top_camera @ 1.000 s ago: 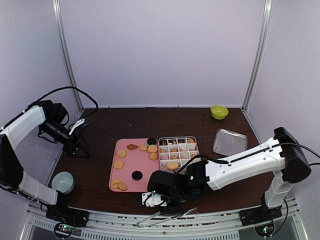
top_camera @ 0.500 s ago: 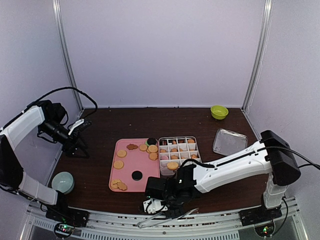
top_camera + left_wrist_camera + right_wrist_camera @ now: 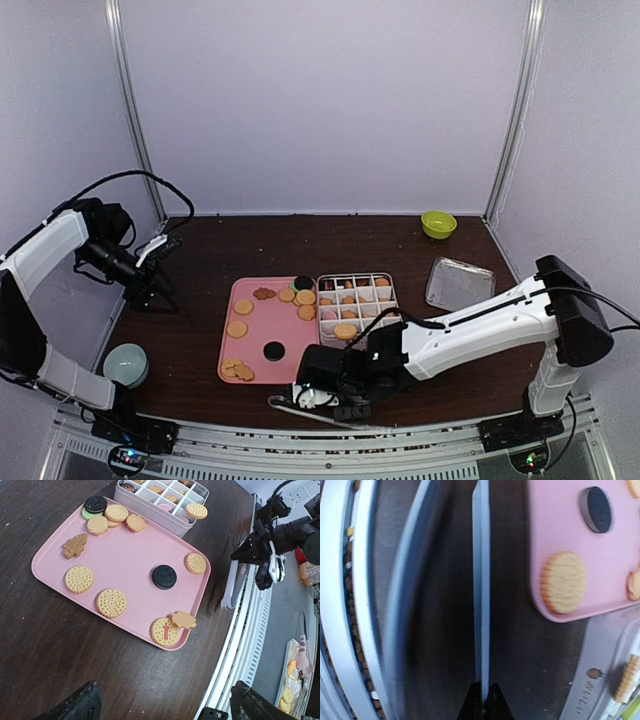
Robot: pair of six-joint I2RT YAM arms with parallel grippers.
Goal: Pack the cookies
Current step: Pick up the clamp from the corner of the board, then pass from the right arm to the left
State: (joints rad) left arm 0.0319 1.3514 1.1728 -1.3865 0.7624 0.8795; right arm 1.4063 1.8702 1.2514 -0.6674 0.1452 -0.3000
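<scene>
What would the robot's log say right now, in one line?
right pincer: shut on tongs | left pincer: open, empty | cookies: on pink tray and in box

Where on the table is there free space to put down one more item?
The widest bare patch is the back of the table, between the pink tray, the compartment box and the green bowl. A smaller one lies left of the tray, behind the pale round container. The near edge is crowded: the right gripper pinches the tongs there.

cookies (image 3: 111, 602): golden rounds, two black | flat on pink tray (image 3: 130, 565) | others in divided box (image 3: 150, 511)
</scene>
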